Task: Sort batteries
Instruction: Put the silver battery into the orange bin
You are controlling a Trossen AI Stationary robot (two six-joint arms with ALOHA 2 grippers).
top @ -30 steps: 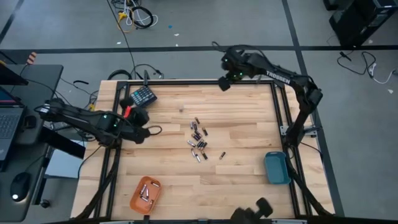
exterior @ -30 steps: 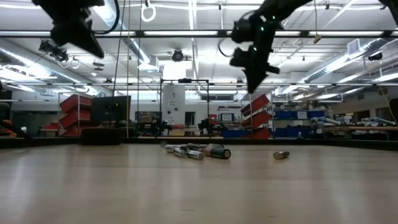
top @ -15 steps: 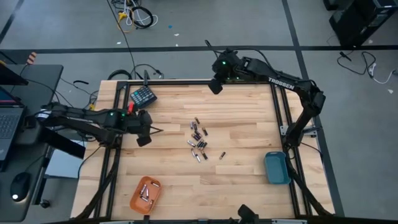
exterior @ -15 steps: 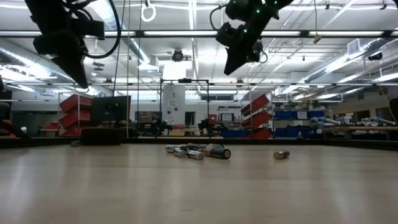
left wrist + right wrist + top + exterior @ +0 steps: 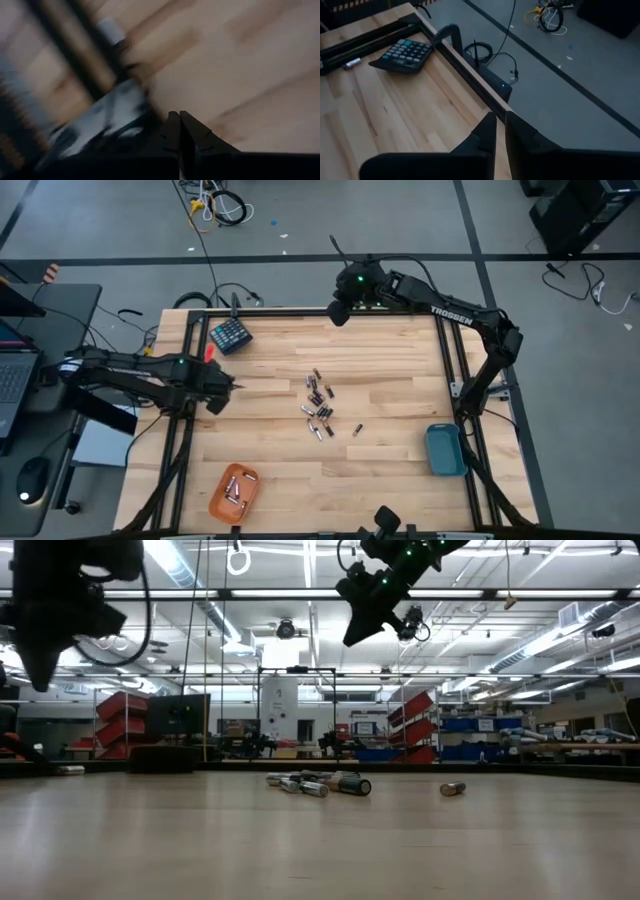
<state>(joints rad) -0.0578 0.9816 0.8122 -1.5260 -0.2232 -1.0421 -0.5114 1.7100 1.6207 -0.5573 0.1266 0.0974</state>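
My left pincer is positioned over the left part of the pale wooden table, raised above the surface. Its two dark fingers are pressed together with nothing between them.

My right pincer is positioned high over the far edge of the table. Its fingers stand nearly together, separated by a narrow slit, and hold nothing.

The small cylindrical batteries, dark and silvery with pale ends, lie in a loose cluster on the table centre, to the right of my left pincer and on the near side of my right pincer. One battery lies slightly apart from the cluster.

The orange tray, containing several batteries, sits on the near side of my left pincer. The blue tray sits at the right table edge. The dark calculator lies beyond my left pincer, near the far left corner.
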